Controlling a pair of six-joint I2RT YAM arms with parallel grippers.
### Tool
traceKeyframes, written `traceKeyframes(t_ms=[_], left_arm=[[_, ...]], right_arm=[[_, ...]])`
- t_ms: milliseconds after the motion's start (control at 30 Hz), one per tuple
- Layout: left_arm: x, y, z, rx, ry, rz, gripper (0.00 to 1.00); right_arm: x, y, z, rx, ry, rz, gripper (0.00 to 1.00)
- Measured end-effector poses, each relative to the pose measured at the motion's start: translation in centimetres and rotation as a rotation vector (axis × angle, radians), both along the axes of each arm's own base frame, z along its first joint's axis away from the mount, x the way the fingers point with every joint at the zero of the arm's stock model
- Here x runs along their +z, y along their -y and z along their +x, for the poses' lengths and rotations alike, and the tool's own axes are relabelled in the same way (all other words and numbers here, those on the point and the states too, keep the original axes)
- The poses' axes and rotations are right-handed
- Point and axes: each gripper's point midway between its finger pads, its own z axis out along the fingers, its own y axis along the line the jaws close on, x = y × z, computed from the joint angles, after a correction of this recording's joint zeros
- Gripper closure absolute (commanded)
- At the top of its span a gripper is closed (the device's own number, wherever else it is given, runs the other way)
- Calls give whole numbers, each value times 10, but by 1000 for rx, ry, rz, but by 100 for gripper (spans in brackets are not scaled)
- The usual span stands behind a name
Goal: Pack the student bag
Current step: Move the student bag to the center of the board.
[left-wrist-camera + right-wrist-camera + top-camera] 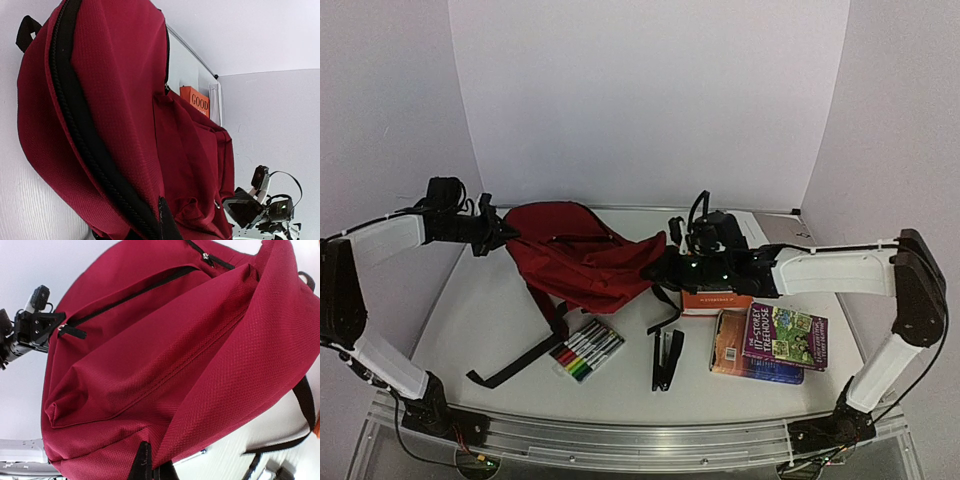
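The student bag (578, 252), dark red with black straps and zippers, is held up above the table, stretched between both arms. My left gripper (506, 236) is shut on the fabric at its left edge. In the left wrist view the bag (115, 125) fills the frame, and a dark fingertip (169, 222) pinches a fold beside the black zipper. My right gripper (656, 266) is shut on the bag's right edge. Its wrist view shows red cloth (165, 355) folded into the dark fingers (144, 465). The bag's inside is hidden.
A clear pack of coloured markers (586, 350) and a black stapler (667, 361) lie in front of the bag. An orange book (717, 297) sits under my right wrist, and a stack of books (770, 342) lies to its right. Black straps (520, 360) trail toward the front left.
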Motion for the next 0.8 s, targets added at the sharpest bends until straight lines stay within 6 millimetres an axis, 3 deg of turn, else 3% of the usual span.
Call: traceKeyframes(t_ms=[67, 100, 200, 300, 367, 467, 567, 700, 800], left_arm=[[-3, 3, -21, -3, -12, 2, 95], [-9, 3, -30, 1, -27, 7, 85], [-46, 2, -67, 16, -135, 14, 55], [-79, -6, -95, 58, -237, 37, 35], [-92, -11, -107, 88, -271, 47, 26], [-100, -13, -122, 108, -282, 39, 19], [-98, -9, -128, 108, -268, 23, 17], [-98, 8, -136, 63, -263, 14, 16], [-97, 20, -140, 32, -262, 10, 16]], right_arm=[[5, 8, -12, 16, 5, 1, 100], [4, 11, -20, 28, 0, -1, 94], [-16, 24, -45, 48, -36, -45, 50], [-35, 41, -63, 57, -66, -116, 33], [-36, 50, -65, 51, -58, -148, 26], [-19, 57, -65, 45, -8, -166, 22], [12, 50, -65, 57, 69, -148, 23], [47, 25, -63, 94, 170, -127, 28], [46, -7, -62, 138, 212, -153, 32]])
